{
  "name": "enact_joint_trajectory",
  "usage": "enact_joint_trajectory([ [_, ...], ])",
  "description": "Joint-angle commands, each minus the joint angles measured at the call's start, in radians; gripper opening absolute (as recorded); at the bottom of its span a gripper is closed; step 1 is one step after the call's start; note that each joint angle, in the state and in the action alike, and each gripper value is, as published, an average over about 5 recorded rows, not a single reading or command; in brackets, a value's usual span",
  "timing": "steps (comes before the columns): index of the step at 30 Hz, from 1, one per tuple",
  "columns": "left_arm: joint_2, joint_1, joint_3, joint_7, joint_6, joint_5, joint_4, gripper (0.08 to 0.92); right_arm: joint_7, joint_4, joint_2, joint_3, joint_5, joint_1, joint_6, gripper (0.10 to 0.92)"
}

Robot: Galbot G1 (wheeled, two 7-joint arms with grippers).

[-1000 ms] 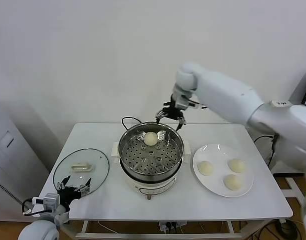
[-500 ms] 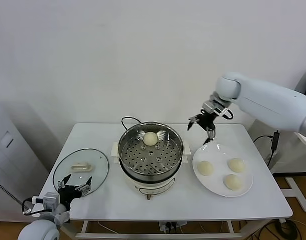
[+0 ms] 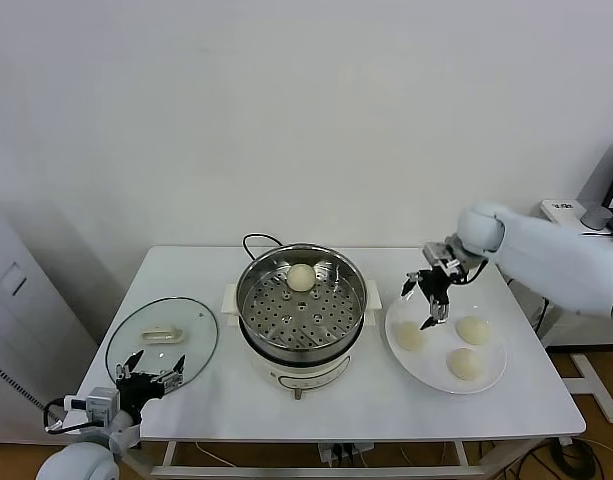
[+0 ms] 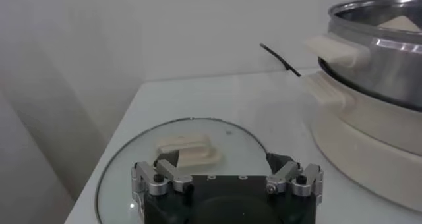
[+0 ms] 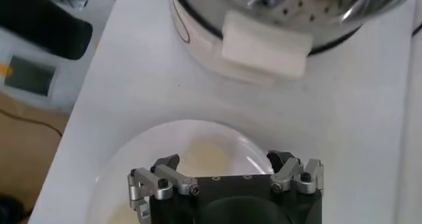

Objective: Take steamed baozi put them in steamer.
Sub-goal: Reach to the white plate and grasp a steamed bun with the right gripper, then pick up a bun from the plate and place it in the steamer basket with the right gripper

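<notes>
head: my right pincer spread above plate, nearest baozi just below, toward steamer, which holds one bun | left wrist: my left pincer spread, parked by glass lid | right wrist: bun directly beyond fingers, worktop around

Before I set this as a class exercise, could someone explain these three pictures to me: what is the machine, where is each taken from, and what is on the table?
It is a two-armed robot. The wide picture comes from a camera on its head; the other two come from cameras on its wrists. On the white table stands a steamer holding one baozi. A white plate holds three more. A glass lid lies flat. The right claw, open and empty, hangs over the plate's nearest bun. The left claw, also open, waits by the lid.
</notes>
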Motion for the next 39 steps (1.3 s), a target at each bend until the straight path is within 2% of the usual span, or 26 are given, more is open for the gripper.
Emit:
enact_joint_trajectory([
  [1, -0.001, 0.003, -0.002, 0.000, -0.001, 0.000, -0.002, 0.823, 0.032, -0.101, 0.025, 0.131, -0.082, -0.175, -0.053, 0.823],
  [15, 0.000, -0.006, 0.001, 0.001, 0.000, 0.000, 0.014, 0.823, 0.028, -0.246, 0.107, 0.228, -0.155, -0.236, -0.026, 0.817],
  [24, 0.005, -0.005, -0.001, 0.001, -0.001, -0.002, 0.014, 0.823, 0.011, -0.260, 0.125, 0.265, -0.163, -0.250, -0.025, 0.631],
  [29, 0.005, 0.000, -0.003, 0.001, 0.000, -0.002, 0.009, 0.823, 0.001, -0.241, 0.117, 0.259, -0.155, -0.239, -0.024, 0.529],
  [34, -0.002, 0.004, -0.002, -0.001, 0.004, -0.002, 0.004, 0.823, -0.018, -0.163, 0.076, 0.183, -0.099, -0.173, -0.034, 0.514],
  [39, -0.003, 0.008, -0.005, -0.004, 0.008, -0.004, -0.002, 0.823, -0.068, -0.004, -0.006, -0.049, 0.067, 0.093, -0.071, 0.516],
])
